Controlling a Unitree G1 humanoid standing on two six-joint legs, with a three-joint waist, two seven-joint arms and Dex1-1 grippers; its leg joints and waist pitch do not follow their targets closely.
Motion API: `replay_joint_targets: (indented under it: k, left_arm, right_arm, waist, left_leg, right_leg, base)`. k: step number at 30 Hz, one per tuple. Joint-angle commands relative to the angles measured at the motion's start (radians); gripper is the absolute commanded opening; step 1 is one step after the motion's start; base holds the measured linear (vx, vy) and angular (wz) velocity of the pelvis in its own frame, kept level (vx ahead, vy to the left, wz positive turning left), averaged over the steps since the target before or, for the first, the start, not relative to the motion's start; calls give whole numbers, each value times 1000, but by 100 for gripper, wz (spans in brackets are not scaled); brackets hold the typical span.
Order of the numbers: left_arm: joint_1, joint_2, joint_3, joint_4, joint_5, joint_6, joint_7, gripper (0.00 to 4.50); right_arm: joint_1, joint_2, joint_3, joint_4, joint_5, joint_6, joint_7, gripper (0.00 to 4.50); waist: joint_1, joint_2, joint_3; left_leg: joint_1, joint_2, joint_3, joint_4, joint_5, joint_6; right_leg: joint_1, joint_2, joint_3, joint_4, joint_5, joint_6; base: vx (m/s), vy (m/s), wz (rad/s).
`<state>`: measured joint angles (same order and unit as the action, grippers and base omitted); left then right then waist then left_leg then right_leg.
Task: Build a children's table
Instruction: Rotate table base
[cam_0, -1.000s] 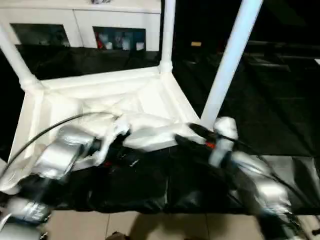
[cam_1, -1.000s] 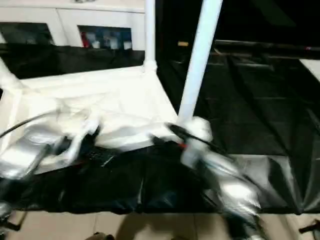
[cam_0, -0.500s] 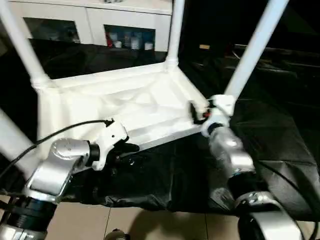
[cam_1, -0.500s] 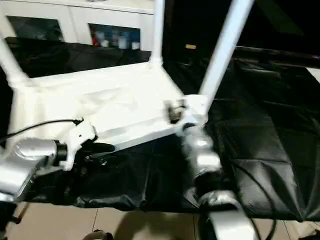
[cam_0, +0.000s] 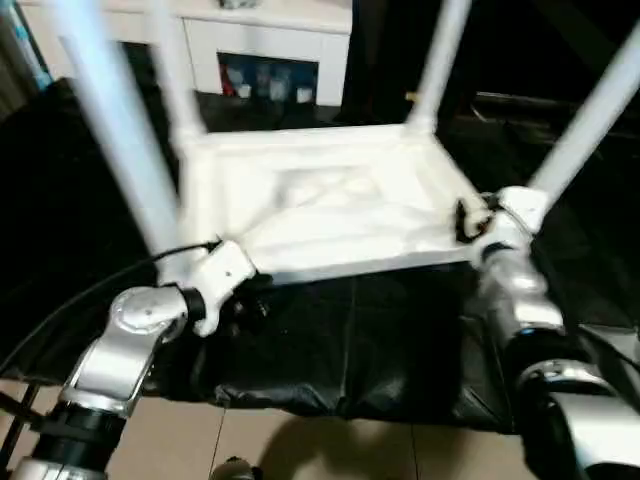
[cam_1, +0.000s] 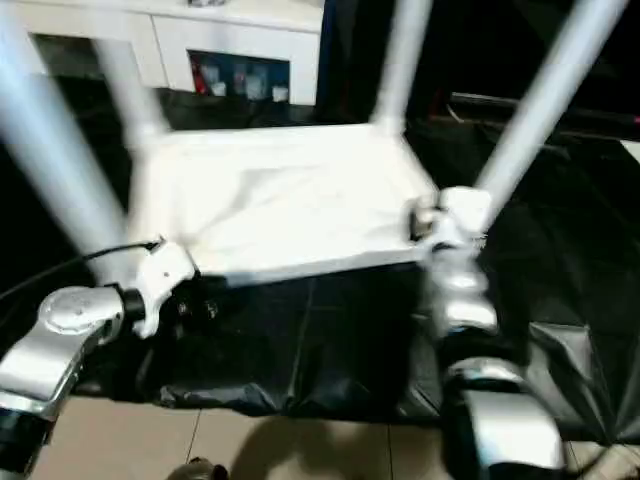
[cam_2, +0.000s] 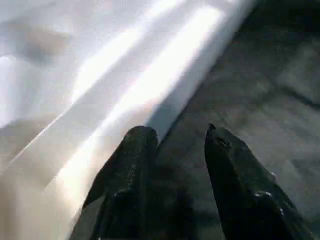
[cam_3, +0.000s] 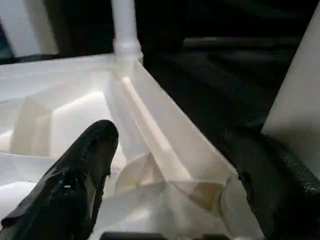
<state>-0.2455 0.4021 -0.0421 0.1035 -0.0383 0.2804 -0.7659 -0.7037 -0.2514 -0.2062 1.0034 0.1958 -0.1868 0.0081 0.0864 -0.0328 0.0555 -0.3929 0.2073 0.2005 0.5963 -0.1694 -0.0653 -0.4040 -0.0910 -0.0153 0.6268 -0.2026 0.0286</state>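
The little white plastic table (cam_0: 330, 200) lies upside down on the big work table with the black sheet (cam_0: 330, 340). Its four long white tube legs point up, and its ribbed underside faces me.

My right gripper (cam_3: 172, 170) has its two black fingers wide apart. They sit on either side of the near right corner socket (cam_0: 505, 205), where one white tube leg (cam_0: 590, 120) goes in. I do not think it is squeezing anything yet.

My left gripper (cam_2: 175, 150) is partly open and holds nothing. One finger is right beside the table's near edge and the other is over the black sheet.

I think the legs are all in, so now I want to get hold of the table to turn it over. I should close the right fingers slowly on the corner. The left one should slide onto the rim first. Both must grip well, or the table could tip and slip.
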Motion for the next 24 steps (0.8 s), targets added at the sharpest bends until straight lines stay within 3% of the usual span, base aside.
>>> replay_joint_targets:
  k: [1,2,3,5,6,8,11,12,13,14,15,16,17,19,22,24]
  left_arm:
    - [34,-63,90,-44,-71,14,85,229]
    - [56,-88,124,-66,-104,6,102,235]
    - [56,-88,124,-66,-104,6,102,238]
    - [140,-134,185,-128,-189,-23,142,263]
    - [156,-141,192,-140,-200,-29,147,274]
    - [221,-175,229,-183,-226,-78,169,281]
    - [290,-236,292,-202,-220,-194,228,318]
    - [304,-251,307,-207,-223,-212,243,321]
    - [311,-257,311,-210,-222,-228,251,321]
    - [347,-287,316,-224,-221,-288,283,321]
    - [347,-287,316,-224,-221,-288,283,325]
    - [356,-300,318,-227,-222,-313,297,345]
    - [356,-300,317,-227,-223,-315,297,358]
    - [363,-311,310,-219,-218,-352,308,365]
    - [252,-290,329,-90,-225,-349,308,402]
    - [185,-261,333,-16,-219,-354,292,408]
  right_arm:
    - [24,-6,34,-40,-24,-8,91,394]
    - [46,-1,53,-78,-24,9,141,394]
    - [46,-1,53,-78,-24,9,141,394]
    - [132,9,103,-226,8,79,275,394]
    - [149,10,112,-257,15,94,293,394]
    - [230,6,150,-388,27,147,314,429]
    - [343,-6,180,-548,22,209,308,446]
    - [369,-7,181,-583,22,229,300,450]
    - [383,-9,182,-601,18,237,297,450]
    - [454,-18,185,-690,7,284,284,450]
    - [454,-18,185,-690,7,284,284,450]
    - [479,-20,183,-727,0,312,275,450]
    - [481,-20,182,-730,0,314,274,450]
    - [522,-19,173,-795,-3,373,255,450]
    - [532,-14,177,-818,1,419,242,450]
    - [525,-16,188,-808,-14,457,232,450]
  waist:
    - [-11,19,-73]
    - [-13,16,-73]
    - [-16,15,-75]
    - [-24,21,-73]
    - [-25,15,-69]
    - [-25,19,-69]
    - [-24,21,-65]
    - [-24,25,-62]
    - [-25,24,-63]
    - [-24,24,-57]
    - [-24,24,-57]
    - [-23,33,-55]
    - [-25,27,-55]
    - [-26,27,-54]
    - [-30,20,-54]
    - [-29,25,-55]
  left_leg:
    - [20,6,-5,-64,-204,-32]
    - [16,7,-7,-64,-209,-23]
    - [18,6,-7,-65,-207,-9]
    - [19,8,-9,-66,-223,3]
    - [13,14,-11,-68,-219,17]
    - [21,14,-10,-69,-243,23]
    - [22,16,-11,-73,-254,18]
    - [27,20,-12,-79,-303,2]
    - [28,20,-13,-80,-318,-2]
    - [29,20,-14,-85,-366,-15]
    - [29,20,-14,-85,-366,-15]
    - [30,21,-17,-88,-394,-26]
    - [31,20,-18,-90,-412,-33]
    - [30,18,-19,-90,-424,-37]
    - [30,11,-18,-87,-443,-41]
    - [30,7,-22,-88,-425,-48]
  right_leg:
    - [43,-17,12,-54,11,-188]
    - [48,-18,12,-58,13,-194]
    - [43,-17,11,-60,5,-199]
    - [42,-16,12,-62,-15,-209]
    - [50,-18,13,-63,9,-207]
    - [42,-15,13,-71,-33,-207]
    - [39,-10,15,-79,-63,-191]
    - [34,-11,15,-87,-120,-173]
    - [33,-12,15,-88,-137,-170]
    - [27,-11,16,-97,-210,-144]
    - [27,-11,16,-97,-210,-144]
    - [24,-13,17,-99,-246,-129]
    - [23,-12,16,-105,-272,-111]
    - [19,-13,18,-109,-295,-92]
    - [12,-13,18,-115,-366,-65]
    - [11,-14,17,-115,-385,-53]
  base:
    - [0,0,0]
    - [0,0,0]
    - [0,0,0]
    - [0,0,0]
    - [0,0,0]
    - [0,0,0]
    - [0,0,0]
    - [0,0,0]
    - [0,0,0]
    - [0,0,0]
    - [0,0,0]
    - [0,0,0]
    - [0,0,0]
    - [0,0,0]
    - [0,0,0]
    - [0,0,0]
